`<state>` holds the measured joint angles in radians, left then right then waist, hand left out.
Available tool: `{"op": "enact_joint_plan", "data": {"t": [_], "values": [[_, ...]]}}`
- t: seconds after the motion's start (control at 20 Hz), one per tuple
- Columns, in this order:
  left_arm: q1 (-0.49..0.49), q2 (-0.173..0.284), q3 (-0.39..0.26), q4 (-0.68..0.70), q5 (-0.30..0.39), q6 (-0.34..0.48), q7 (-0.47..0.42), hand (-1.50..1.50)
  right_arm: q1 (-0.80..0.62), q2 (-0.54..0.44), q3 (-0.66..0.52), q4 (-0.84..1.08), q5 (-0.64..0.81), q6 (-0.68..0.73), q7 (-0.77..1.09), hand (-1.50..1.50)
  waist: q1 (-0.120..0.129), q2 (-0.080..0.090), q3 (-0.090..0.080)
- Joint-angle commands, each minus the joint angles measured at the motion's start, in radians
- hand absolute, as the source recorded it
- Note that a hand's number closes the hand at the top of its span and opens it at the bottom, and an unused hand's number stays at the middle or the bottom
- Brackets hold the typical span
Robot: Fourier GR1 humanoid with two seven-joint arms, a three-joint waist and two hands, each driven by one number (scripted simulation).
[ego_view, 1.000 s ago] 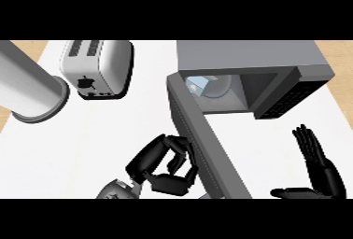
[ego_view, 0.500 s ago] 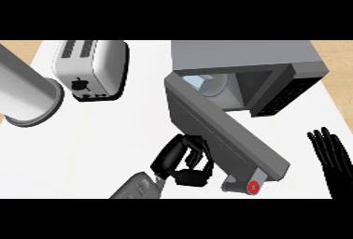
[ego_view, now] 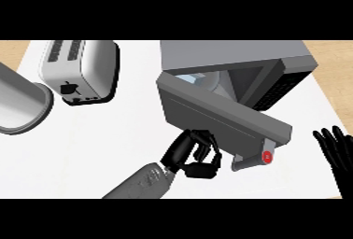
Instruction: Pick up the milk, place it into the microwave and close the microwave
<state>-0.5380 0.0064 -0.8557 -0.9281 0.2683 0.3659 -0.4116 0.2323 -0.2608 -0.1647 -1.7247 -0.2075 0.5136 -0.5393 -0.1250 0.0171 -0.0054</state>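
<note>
The grey microwave [ego_view: 234, 53] stands at the back right of the white counter [ego_view: 103, 140]. Its door [ego_view: 221, 112] is swung partway across the opening, with the handle and a red button [ego_view: 266, 158] at its near end. Through the remaining gap a pale piece of the milk [ego_view: 200, 79] shows inside the cavity. My left hand [ego_view: 195, 156] is below the door's outer face, fingers curled and touching it, holding nothing. At the view's right edge my right hand [ego_view: 337, 151] rests open with its fingers up, apart from the door.
A silver toaster [ego_view: 79, 70] stands at the back left. A large grey cylinder [ego_view: 21, 102] lies at the left edge. The wooden floor shows beyond the counter's right edge.
The door has swung further across the microwave's opening. My left hand has followed it to the right. My right hand has slid toward the right edge.
</note>
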Motion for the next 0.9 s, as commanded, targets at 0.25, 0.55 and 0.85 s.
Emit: {"op": "enact_joint_plan", "data": {"t": [0.25,0.55,0.85], "values": [[-0.115,-0.006,-0.049,-0.021,0.217,0.159,-0.053,1.5,-0.023,-0.057,0.02,-0.098,-0.066,0.058,0.099,-1.5,-0.06,0.012,-0.002],[-0.176,-0.006,-0.013,-0.014,0.322,0.314,-0.067,1.5,-0.073,-0.105,-0.007,-0.129,-0.1,0.063,0.145,-1.5,-0.085,0.02,-0.002],[-0.281,-0.006,0.018,0.048,0.42,0.363,-0.044,-1.5,-0.12,-0.131,-0.046,-0.127,-0.155,0.062,0.164,-1.5,-0.11,0.032,0.001]]}}
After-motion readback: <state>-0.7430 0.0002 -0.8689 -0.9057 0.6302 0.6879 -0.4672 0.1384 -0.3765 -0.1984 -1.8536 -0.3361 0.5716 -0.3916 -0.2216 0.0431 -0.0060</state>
